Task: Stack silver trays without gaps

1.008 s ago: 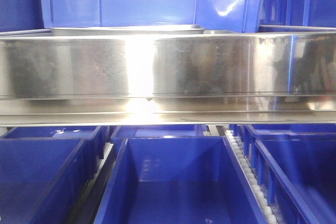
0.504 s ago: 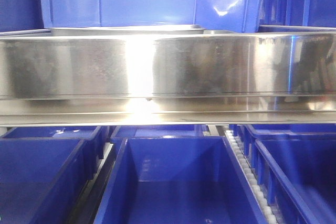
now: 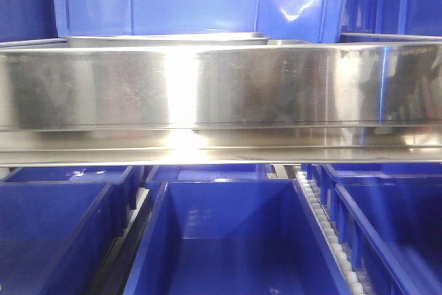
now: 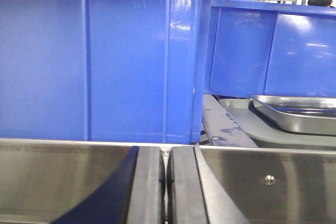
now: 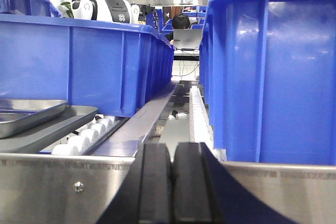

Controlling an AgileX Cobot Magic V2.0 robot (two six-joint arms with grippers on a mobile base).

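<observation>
Both black-fingered grippers, left (image 4: 166,184) and right (image 5: 171,184), sit pressed closed, gripping nothing; a shiny shallow steel tray (image 4: 299,113) lies beyond the left gripper, right of it.

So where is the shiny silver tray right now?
The left wrist view shows a silver tray at the lower right, lying on a grey platform below a blue bin. The right wrist view shows one at the left edge.
</observation>
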